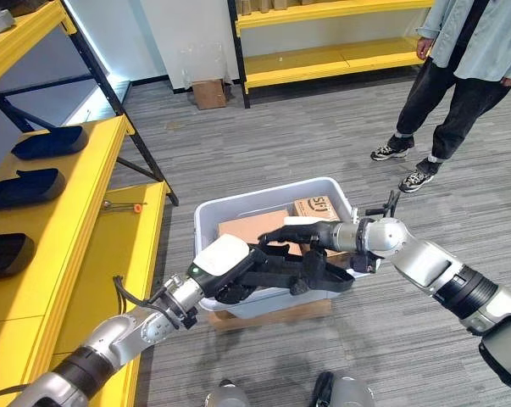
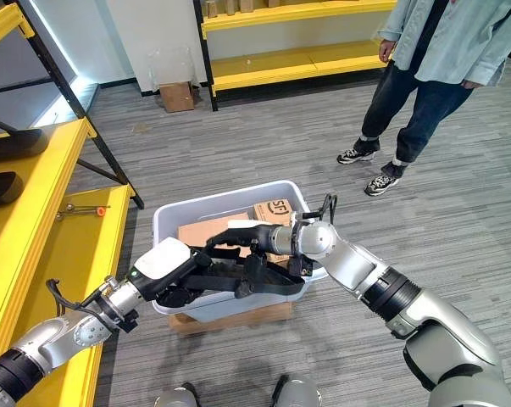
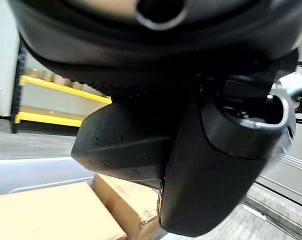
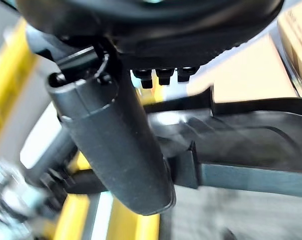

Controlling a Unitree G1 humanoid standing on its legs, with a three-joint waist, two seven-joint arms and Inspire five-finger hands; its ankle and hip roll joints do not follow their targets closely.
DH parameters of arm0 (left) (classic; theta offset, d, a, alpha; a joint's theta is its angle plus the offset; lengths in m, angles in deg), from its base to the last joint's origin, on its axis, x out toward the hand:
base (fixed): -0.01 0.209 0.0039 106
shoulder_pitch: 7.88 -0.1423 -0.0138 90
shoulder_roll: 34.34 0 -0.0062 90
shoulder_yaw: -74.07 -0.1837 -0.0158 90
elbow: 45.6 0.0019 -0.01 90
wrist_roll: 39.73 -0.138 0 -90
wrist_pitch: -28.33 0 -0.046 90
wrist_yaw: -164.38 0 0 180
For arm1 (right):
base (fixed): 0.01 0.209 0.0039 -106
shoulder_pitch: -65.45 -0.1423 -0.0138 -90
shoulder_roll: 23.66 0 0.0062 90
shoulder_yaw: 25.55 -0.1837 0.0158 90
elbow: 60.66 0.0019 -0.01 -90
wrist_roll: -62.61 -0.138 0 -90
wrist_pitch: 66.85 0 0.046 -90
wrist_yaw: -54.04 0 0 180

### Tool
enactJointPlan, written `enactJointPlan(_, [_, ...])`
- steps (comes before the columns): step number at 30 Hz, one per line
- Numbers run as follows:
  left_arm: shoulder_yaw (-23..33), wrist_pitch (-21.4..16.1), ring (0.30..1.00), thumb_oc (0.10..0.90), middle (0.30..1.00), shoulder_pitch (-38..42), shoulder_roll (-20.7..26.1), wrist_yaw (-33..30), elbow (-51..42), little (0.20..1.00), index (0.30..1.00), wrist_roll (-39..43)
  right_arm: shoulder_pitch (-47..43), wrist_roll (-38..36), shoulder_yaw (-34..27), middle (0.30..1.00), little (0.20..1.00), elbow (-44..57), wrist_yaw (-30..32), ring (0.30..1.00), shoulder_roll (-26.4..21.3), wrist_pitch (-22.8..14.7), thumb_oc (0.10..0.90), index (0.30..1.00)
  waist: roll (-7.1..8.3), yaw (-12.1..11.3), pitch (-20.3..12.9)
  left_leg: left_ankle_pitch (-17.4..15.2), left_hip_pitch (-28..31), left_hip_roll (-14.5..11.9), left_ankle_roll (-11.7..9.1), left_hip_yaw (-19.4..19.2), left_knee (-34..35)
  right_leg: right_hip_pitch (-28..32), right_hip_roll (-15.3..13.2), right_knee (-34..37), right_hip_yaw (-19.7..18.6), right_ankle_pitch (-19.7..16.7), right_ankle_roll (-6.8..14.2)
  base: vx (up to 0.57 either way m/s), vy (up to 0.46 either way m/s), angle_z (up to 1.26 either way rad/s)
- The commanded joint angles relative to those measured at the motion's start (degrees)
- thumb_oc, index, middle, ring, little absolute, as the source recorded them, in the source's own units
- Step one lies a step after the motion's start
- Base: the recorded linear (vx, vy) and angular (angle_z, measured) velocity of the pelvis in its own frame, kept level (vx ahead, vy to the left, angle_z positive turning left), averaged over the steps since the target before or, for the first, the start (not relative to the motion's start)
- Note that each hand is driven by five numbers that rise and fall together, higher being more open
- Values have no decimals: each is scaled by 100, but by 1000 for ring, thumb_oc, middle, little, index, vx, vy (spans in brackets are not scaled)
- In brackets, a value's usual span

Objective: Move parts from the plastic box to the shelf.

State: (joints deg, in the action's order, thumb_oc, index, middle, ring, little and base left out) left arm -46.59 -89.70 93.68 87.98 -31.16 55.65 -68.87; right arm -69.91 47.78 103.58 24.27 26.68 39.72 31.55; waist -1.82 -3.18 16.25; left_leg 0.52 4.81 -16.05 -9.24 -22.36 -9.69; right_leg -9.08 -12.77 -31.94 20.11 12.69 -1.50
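Observation:
A pale grey plastic box stands on the floor with cardboard boxes inside. A long black moulded part lies across its front rim. My left hand, with a white cover, is curled round the part's left end. My right hand reaches in from the right, and its fingers lie fairly straight over the part's upper side. In the right wrist view the black part runs just past the thumb. The yellow shelf to the left holds four similar dark parts.
A person stands at the far right, close behind the box. Another yellow shelf lines the back wall, with a small cardboard box beside it. An orange-handled tool lies on the low shelf. Flat cardboard sits under the plastic box.

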Motion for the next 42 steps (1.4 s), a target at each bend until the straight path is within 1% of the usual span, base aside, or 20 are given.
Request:
enactJointPlan(1, [466, -269, 300, 400, 300, 22, -119, -295, -346, 300, 300, 620, -689, -250, -1170, 1000, 1000, 280, 1082, 1000, 241, -712, 900, 1000, -54, -81, -382, 587, -210, -433, 40, 477, 567, 879, -445, 369, 152, 153, 654, 0, 0, 0])
enactJointPlan(3, [566, -281, 300, 400, 300, -106, -134, -260, -355, 300, 300, 645, -653, -504, -1409, 1000, 1000, 393, 1129, 1000, 207, -648, 900, 1000, -70, -56, -387, 582, -221, -443, 46, 485, 556, 862, -411, 371, 113, 149, 643, 0, 0, 0])
enactJointPlan(4, [629, -229, 300, 400, 300, -175, -174, -296, -368, 300, 300, 624, -597, -500, -1576, 1000, 1000, 600, 1434, 1000, 188, -520, 900, 1000, -68, -31, -371, 576, -218, -440, 46, 475, 544, 856, -425, 345, 96, 158, 641, 0, 0, 0])
enactJointPlan(6, [673, -261, 300, 400, 300, -249, -199, -366, -347, 300, 300, 611, -567, -758, -1714, 1000, 1000, 765, 1695, 1000, 167, -138, 900, 1000, -80, -4, -371, 574, -218, -449, 54, 467, 542, 850, -405, 364, 64, 145, 629, 0, 0, 0])
enactJointPlan(7, [741, -254, 300, 400, 300, -327, -242, -397, -335, 300, 300, 573, -512, -1031, -1869, 1000, 1000, 910, 2124, 1000, 190, 328, 900, 1000, -84, 20, -361, 579, -222, -465, 48, 454, 527, 844, -397, 350, 48, 154, 617, 0, 0, 0])
enactJointPlan(10, [871, -162, 300, 400, 300, -485, -252, -473, -390, 300, 300, 585, -342, -1094, -2150, 1000, 1000, 933, 2450, 1000, 199, 373, 900, 1000, -78, 83, -346, 560, -223, -464, 65, 426, 511, 818, -388, 342, -15, 151, 604, 0, 0, 0])
enactJointPlan(13, [1043, 133, 300, 400, 300, -685, -329, -777, -376, 300, 300, 677, -78, -1830, -2578, 1000, 1000, 1130, 3883, 1000, 317, -284, 900, 1000, -73, 159, -304, 568, -235, -504, 74, 349, 446, 805, -400, 295, -72, 169, 571, 8, 11, -8])
enactJointPlan(15, [1192, 255, 300, 400, 300, -806, -387, -943, -423, 300, 300, 677, 96, -1992, -2974, 1000, 1000, 1280, 4390, 1000, 420, -451, 900, 1000, -102, 192, -295, 540, -250, -525, 91, 313, 421, 770, -392, 260, -71, 173, 552, 6, 6, -8])
enactJointPlan(16, [1281, 333, 300, 400, 300, -885, -412, -1065, -468, 300, 300, 677, 242, -2104, -3217, 1000, 1000, 1374, 4721, 1000, 504, -699, 900, 1000, -99, 217, -283, 517, -247, -511, 100, 292, 407, 750, -410, 230, -83, 189, 549, 0, 0, 0])
enactJointPlan(20, [1547, 505, 300, 400, 300, -1060, -525, -1435, -559, 300, 300, 837, 824, -1517, -3756, 1000, 1000, 1688, 5599, 1000, 710, -1140, 900, 1000, -143, 319, -251, 500, -266, -515, 114, 228, 396, 693, -404, 203, -119, 196, 535, -5, 12, -4])
enactJointPlan(22, [1777, 696, 300, 400, 300, -1148, -614, -1888, -659, 300, 300, 935, 1426, -999, -4006, 1000, 1000, 1944, 6152, 1000, 896, -1284, 900, 1000, -194, 408, -221, 491, -297, -514, 122, 184, 375, 650, -405, 187, -169, 205, 533, -19, 28, -17])
enactJointPlan(24, [2030, 730, 300, 400, 300, -1222, -714, -2156, -772, 300, 300, 1018, 2113, -614, -4228, 1000, 1000, 2078, 6317, 1000, 1082, -1124, 900, 1000, -216, 484, -191, 476, -283, -498, 141, 167, 373, 630, -419, 152, -216, 221, 539, 1, -1, -10])
enactJointPlan(26, [2227, 692, 300, 400, 300, -1304, -805, -2282, -885, 300, 300, 940, 2685, -416, -4334, 1000, 1000, 2119, 6272, 1000, 1209, -1184, 900, 1000, -232, 534, -169, 471, -280, -492, 160, 149, 381, 613, -414, 147, -245, 227, 543, -5, -17, 0])
enactJointPlan(29, [2746, 184, 300, 400, 300, -1619, -1097, -2597, -1324, 300, 300, 814, 4025, -29, -4146, 1000, 1000, 2143, 5848, 1000, 1593, -1423, 900, 1000, -257, 620, -156, 525, -325, -533, 163, 137, 392, 548, -363, 81, -286, 271, 541, -39, -73, -5])
enactJointPlan(32, [2892, 65, 300, 400, 300, -1644, -1162, -2608, -1454, 300, 300, 820, 4234, 355, -3839, 1000, 1000, 1870, 5733, 1000, 1671, -1456, 900, 1000, -249, 648, -146, 660, -364, -554, 127, 182, 395, 523, -321, -20, -276, 350, 520, -43, -76, -11])
enactJointPlan(35, [2965, 30, 300, 400, 300, -1631, -1149, -2596, -1553, 300, 300, 885, 4199, 425, -3650, 1000, 1000, 1399, 5819, 1000, 1610, -1831, 900, 1000, -250, 581, -141, 873, -421, -652, 62, 281, 378, 527, -235, -170, -169, 490, 450, -23, -133, -10])
enactJointPlan(36, [2985, 17, 300, 400, 300, -1634, -1141, -2557, -1633, 300, 300, 931, 4108, 807, -3616, 1000, 1000, 1356, 6301, 1000, 1539, -2090, 900, 1000, -244, 513, -120, 1081, -441, -734, 21, 333, 382, 479, -214, -395, -83, 620, 408, -28, -144, 4])
enactJointPlan(38, [2979, -4, 300, 400, 300, -1657, -1148, -2469, -1762, 300, 300, 927, 4025, 994, -3609, 1000, 1000, 1379, 6554, 1000, 1507, -2218, 900, 1000, -241, 470, -89, 1202, -462, -808, -22, 363, 355, 431, -228, -611, -2, 768, 362, -60, -152, 13])
enactJointPlan(39, [2952, 36, 300, 400, 300, -1699, -1182, -2380, -1941, 300, 300, 879, 3860, 1014, -3507, 1000, 1000, 1414, 6598, 1000, 1509, -2183, 900, 1000, -252, 386, -43, 1379, -494, -889, -66, 409, 345, 346, -259, -829, 95, 878, 339, -93, -128, 18])
enactJointPlan(42, [2923, 64, 300, 400, 300, -1745, -1177, -2262, -2046, 300, 300, 762, 3701, 1168, -3339, 1000, 1000, 1441, 6576, 1000, 1561, -2157, 900, 1000, -265, 312, 0, 1549, -515, -1001, -121, 343, 354, 321, -295, -937, 291, 947, 311, -115, -112, 10])
